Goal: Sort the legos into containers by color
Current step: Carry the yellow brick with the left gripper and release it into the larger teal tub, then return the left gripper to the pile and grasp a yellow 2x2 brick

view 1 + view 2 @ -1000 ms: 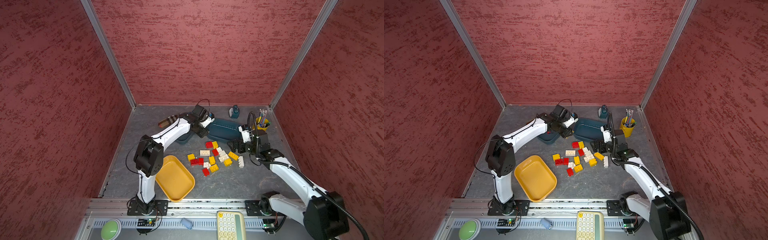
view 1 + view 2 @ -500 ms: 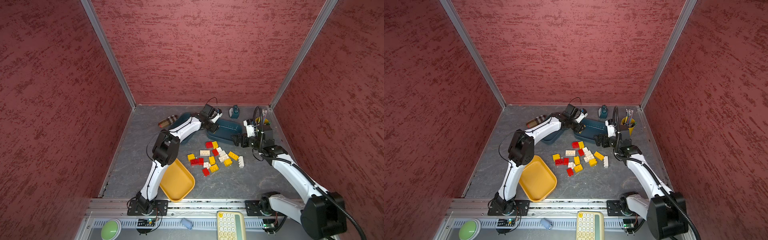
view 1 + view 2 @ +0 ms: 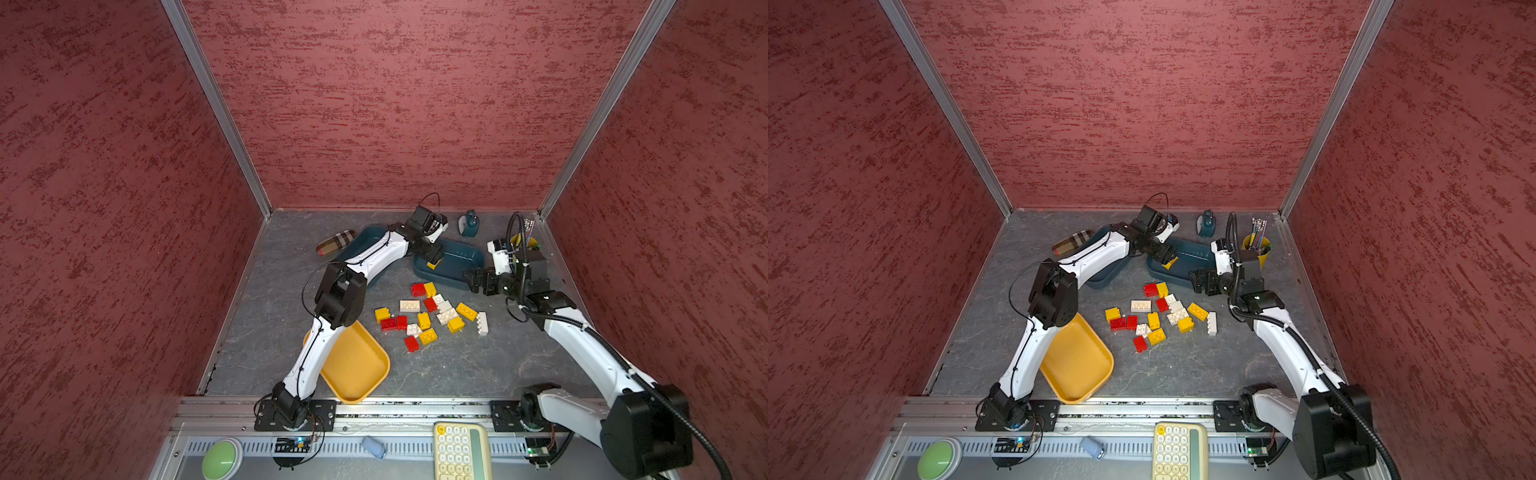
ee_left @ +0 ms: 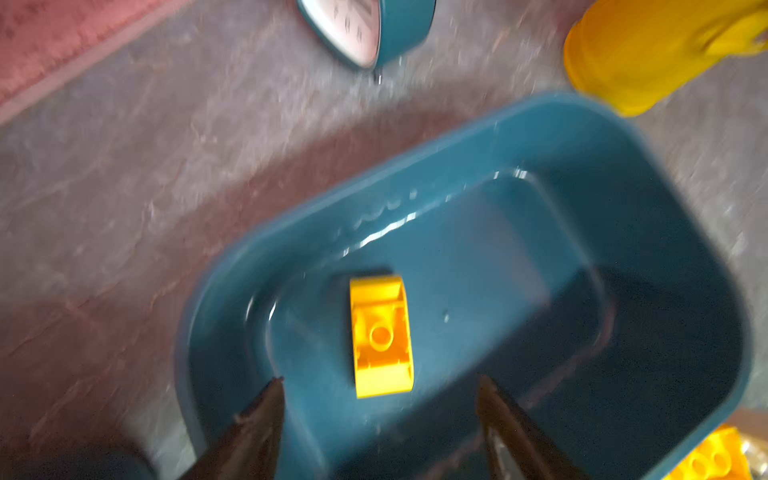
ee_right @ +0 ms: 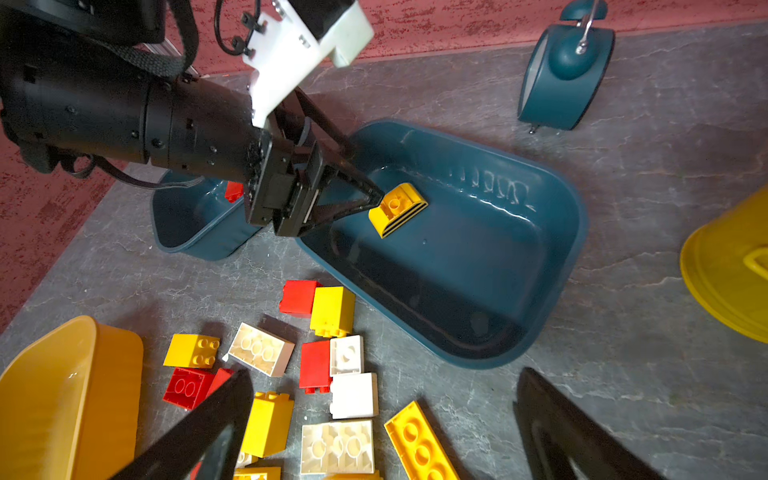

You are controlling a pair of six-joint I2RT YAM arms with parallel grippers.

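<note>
Here, yellow lego [image 4: 381, 336] in teal tray [image 4: 519, 137], just beyond parted left end effector [image 4: 381, 380]

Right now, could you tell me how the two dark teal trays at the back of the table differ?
The right-hand tray, nearer the pen cup, holds a yellow brick; the left-hand tray, nearer the plaid case, holds a red brick. The open left gripper hangs over the right-hand tray, while that arm's forearm crosses the left-hand tray. Both are dark teal, shallow and rounded.
</note>
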